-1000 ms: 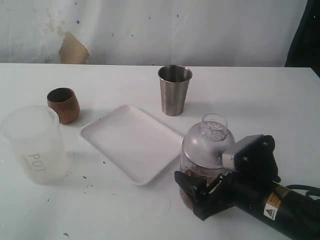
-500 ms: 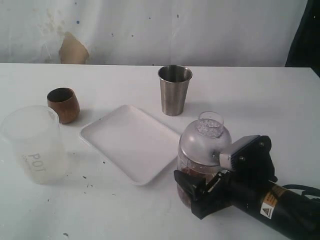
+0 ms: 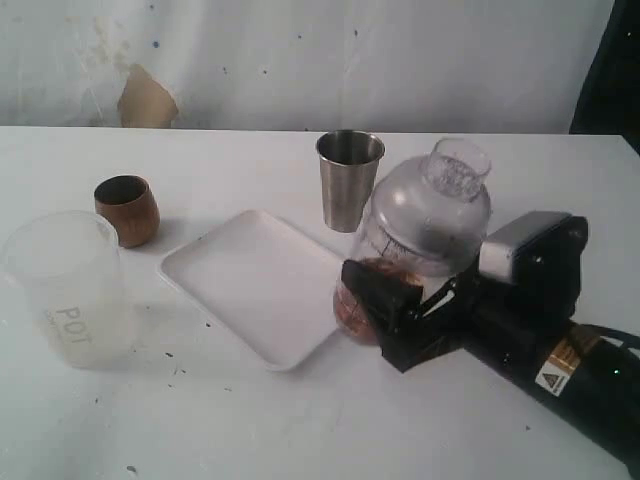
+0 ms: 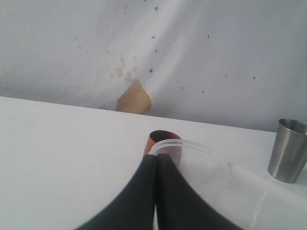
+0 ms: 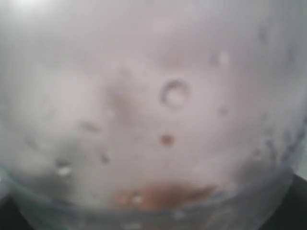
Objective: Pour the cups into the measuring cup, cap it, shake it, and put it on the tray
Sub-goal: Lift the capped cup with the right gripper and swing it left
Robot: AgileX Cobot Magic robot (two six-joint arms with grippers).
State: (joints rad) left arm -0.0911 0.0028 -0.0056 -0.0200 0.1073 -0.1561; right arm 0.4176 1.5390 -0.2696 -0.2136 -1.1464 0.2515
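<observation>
My right gripper [image 3: 385, 310] is shut on the measuring cup [image 3: 425, 230], a clear cylinder with a domed clear cap. It hangs tilted above the table, just right of the white tray [image 3: 255, 285], with brown contents in its lower end. In the right wrist view the measuring cup [image 5: 153, 110] fills the frame, blurred. The wooden cup [image 3: 127, 210] stands at the left and the steel tumbler [image 3: 349, 180] behind the tray. My left gripper [image 4: 156, 160] is shut with nothing in it; beyond it are the wooden cup [image 4: 160, 139] and the steel tumbler [image 4: 288, 151]. The exterior view does not show the left gripper.
A frosted container marked POT [image 3: 68, 290] stands at the front left, near the wooden cup. Its rim [image 4: 201, 163] lies just past my left fingers. A white wall with a tan patch [image 3: 147, 98] closes the table's far edge.
The right gripper has raised the capped measuring cup off the table and swung it up and back toward the steel tumbler, tilting it more. Nothing else has moved.
</observation>
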